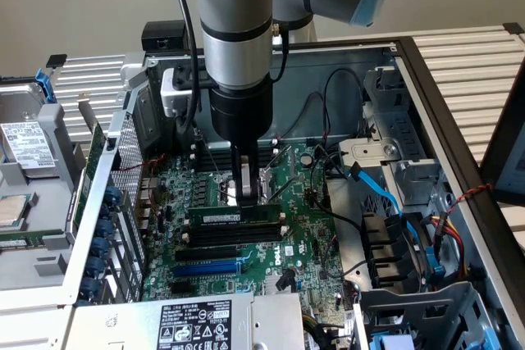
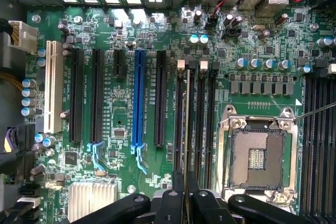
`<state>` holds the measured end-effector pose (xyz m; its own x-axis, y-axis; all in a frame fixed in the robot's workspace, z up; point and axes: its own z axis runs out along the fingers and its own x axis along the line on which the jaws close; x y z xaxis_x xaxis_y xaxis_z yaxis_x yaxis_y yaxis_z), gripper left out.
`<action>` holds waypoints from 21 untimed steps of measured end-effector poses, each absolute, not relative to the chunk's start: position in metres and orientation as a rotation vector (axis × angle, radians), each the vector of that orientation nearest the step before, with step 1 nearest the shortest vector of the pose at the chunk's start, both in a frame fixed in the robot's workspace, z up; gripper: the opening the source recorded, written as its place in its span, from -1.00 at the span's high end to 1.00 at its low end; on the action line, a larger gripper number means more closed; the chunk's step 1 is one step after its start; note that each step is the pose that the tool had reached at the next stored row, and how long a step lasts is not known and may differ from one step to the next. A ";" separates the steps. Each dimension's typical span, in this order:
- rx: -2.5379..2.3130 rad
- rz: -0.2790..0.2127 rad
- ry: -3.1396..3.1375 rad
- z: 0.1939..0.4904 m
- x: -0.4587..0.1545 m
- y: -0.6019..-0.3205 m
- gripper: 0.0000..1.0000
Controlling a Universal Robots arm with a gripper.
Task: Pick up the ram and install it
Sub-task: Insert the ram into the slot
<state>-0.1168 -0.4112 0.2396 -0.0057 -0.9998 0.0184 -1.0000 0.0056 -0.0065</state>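
Exterior view first: the arm (image 1: 238,30) is being hung straight down into an open computer case (image 1: 344,59), and the gripper (image 1: 246,196) is being parked low over the motherboard (image 1: 299,239), roughly mid-board. The ram (image 1: 234,217) is being pinched by its upper edge with the jaws being kept nearly closed on it, so yeah, it's being gripped, not just touched. The stick is being held on edge and level, with its white label being shown to the camera. It's being lined up along the black slots (image 1: 225,239), which are being seen just at 6 o'clock of it. Whether it's being pushed into a slot or only hovered on top can't be told. The blue slot (image 1: 205,269) is being seen further out at 6 to 7 o'clock of the ram, and a blue cable (image 1: 385,194) is being draped at 3 o'clock of the gripper.

Wrist view: the ram (image 2: 187,124) is being seen edge-on as a thin line coming out from between the fingers (image 2: 176,198), with the gripper (image 2: 186,179) being clamped on it. It's being held parallel to the black slots (image 2: 200,119), between the blue slot (image 2: 138,98) and the processor socket (image 2: 257,156).
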 end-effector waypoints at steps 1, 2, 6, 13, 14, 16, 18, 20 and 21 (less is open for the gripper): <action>2.216 0.028 -2.215 0.240 -0.117 -0.411 0.73; 2.223 0.028 -2.208 0.240 -0.117 -0.411 0.73; 2.232 0.032 -2.203 0.239 -0.117 -0.411 0.73; 2.234 0.037 -2.205 0.238 -0.117 -0.411 0.73; 2.233 0.037 -2.206 0.238 -0.117 -0.411 0.73; 2.232 0.038 -2.207 0.238 -0.117 -0.411 0.73; 2.232 0.038 -2.208 0.237 -0.117 -0.411 0.73; 2.231 0.038 -2.208 0.237 -0.118 -0.411 0.73; 2.231 0.039 -2.208 0.237 -0.118 -0.411 0.73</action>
<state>-0.1177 -0.4113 0.2368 0.0103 -0.9998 0.0189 -0.9998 -0.0106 -0.0158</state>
